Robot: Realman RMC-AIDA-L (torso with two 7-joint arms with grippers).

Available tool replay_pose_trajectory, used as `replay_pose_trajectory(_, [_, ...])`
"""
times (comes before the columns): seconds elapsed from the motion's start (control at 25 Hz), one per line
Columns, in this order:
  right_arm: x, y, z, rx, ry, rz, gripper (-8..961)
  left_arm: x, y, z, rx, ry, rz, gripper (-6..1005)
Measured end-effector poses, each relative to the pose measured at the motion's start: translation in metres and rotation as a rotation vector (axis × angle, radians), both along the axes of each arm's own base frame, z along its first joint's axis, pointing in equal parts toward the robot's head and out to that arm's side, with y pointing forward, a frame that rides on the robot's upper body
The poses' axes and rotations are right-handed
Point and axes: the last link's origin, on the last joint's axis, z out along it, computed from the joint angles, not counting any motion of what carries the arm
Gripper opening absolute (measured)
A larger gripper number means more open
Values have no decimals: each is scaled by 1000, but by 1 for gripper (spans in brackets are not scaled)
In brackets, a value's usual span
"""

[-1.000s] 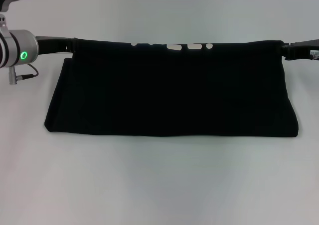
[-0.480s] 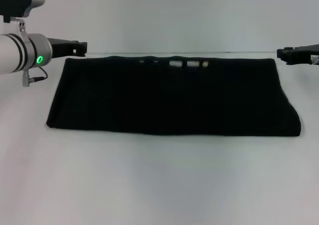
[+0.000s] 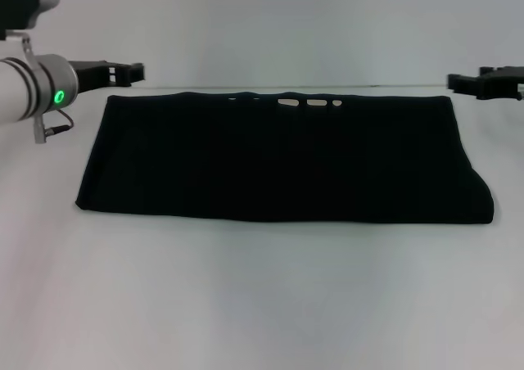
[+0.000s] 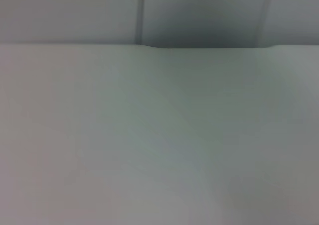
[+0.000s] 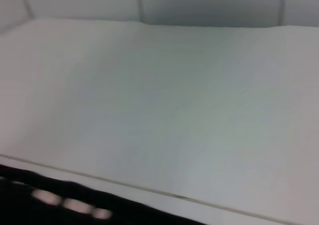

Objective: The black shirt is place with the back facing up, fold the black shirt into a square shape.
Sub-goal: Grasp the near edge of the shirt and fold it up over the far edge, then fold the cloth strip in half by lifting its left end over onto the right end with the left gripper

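- The black shirt (image 3: 282, 159) is seen lying flat on the white counter (image 3: 262, 304), folded into a wide band running left to right across the middle of the head view.
- The near edge of the shirt is a rounded fold; the far edge is straight, with small white print marks (image 3: 309, 103) showing along it, a bit right of centre.
- The right end of the shirt bulges slightly at the near corner; the left end is slanted outward toward the near side.
- The left gripper (image 3: 131, 72) is held above the counter just beyond the shirt's far-left corner, apart from the cloth. Nothing is held in it; how far the fingers are parted cannot be told.
- A green ring light (image 3: 58, 97) is lit on the left arm's wrist, with a small cable hanging below it.
- The right gripper (image 3: 458, 82) is held just beyond the far-right corner of the shirt, clear of the cloth. Nothing is gripped; finger opening cannot be told.
- In the left wrist view only bare counter surface and a back wall are seen.
- In the right wrist view the shirt's far edge (image 5: 89, 210) with the blurred white marks is seen at one corner, the rest being counter and a back wall.
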Motion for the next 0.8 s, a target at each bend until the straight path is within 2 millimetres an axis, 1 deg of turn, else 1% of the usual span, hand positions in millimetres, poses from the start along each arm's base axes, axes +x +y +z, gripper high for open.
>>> replay_pose_trajectory(0.08, [-6, -8, -1, -48, 79, 36, 587, 5, -10, 4, -85, -88, -26, 558])
replay_pose_trajectory(0.16, [-11, -19, -2, -101, 168, 76, 650, 10, -25, 6, -193, -181, -64, 635])
replay_pose_trajectory(0.28, [-16, -37, -5, -157, 280, 125, 654, 14, -56, 17, -340, -350, -130, 750])
replay_pose_trajectory(0.36, [-20, -47, -10, -196, 326, 155, 657, 13, -72, 25, -398, -450, -152, 824])
replay_pose_trajectory(0.44, [-23, -56, -18, -238, 341, 186, 660, 11, -85, 31, -439, -514, -152, 895])
replay_pose_trajectory(0.52, [-28, -64, -27, -284, 332, 231, 663, 7, -94, 34, -468, -543, -136, 965])
replay_pose_trajectory(0.6, [-33, -70, -35, -327, 311, 276, 666, 0, -104, 35, -493, -552, -97, 965])
replay_pose_trajectory(0.72, [-42, -76, -43, -395, 264, 339, 770, -11, -113, 33, -522, -541, -27, 965])
replay_pose_trajectory(0.8, [-49, -78, -44, -434, 237, 377, 839, -18, -117, 31, -536, -523, 23, 965])
